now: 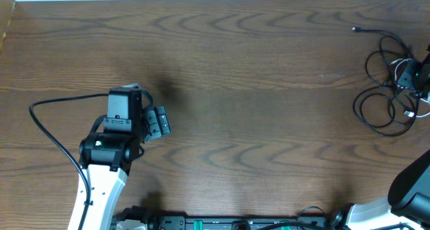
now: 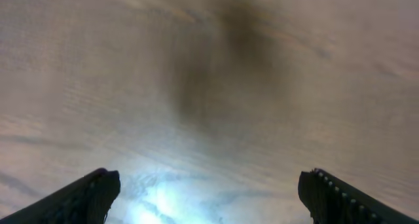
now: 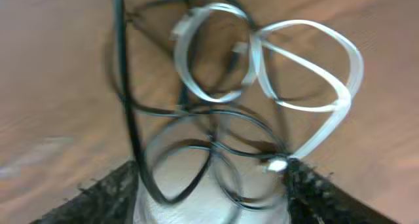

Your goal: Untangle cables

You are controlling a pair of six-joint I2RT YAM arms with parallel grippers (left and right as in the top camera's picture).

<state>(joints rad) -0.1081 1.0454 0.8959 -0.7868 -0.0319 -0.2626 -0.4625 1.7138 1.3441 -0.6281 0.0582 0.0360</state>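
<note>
The cables (image 1: pixel 384 95) lie in a tangled heap at the far right of the table: thin black cords in loose loops and one white cord (image 1: pixel 411 109). A loose black plug end (image 1: pixel 355 29) reaches toward the back. My right gripper (image 1: pixel 416 75) is over this heap. In the right wrist view its fingers (image 3: pixel 213 178) are spread apart, with black loops (image 3: pixel 190 152) between them and the white cord (image 3: pixel 308 73) looped just beyond. My left gripper (image 1: pixel 158 122) is at the left, far from the cables. It is open over bare wood (image 2: pixel 209 191).
The wooden table (image 1: pixel 255 122) spans the view. The left arm's thick black wire (image 1: pixel 47 122) arcs over the table at the left. The arm bases and a bar of hardware (image 1: pixel 235 223) line the front edge. The heap lies close to the table's right edge.
</note>
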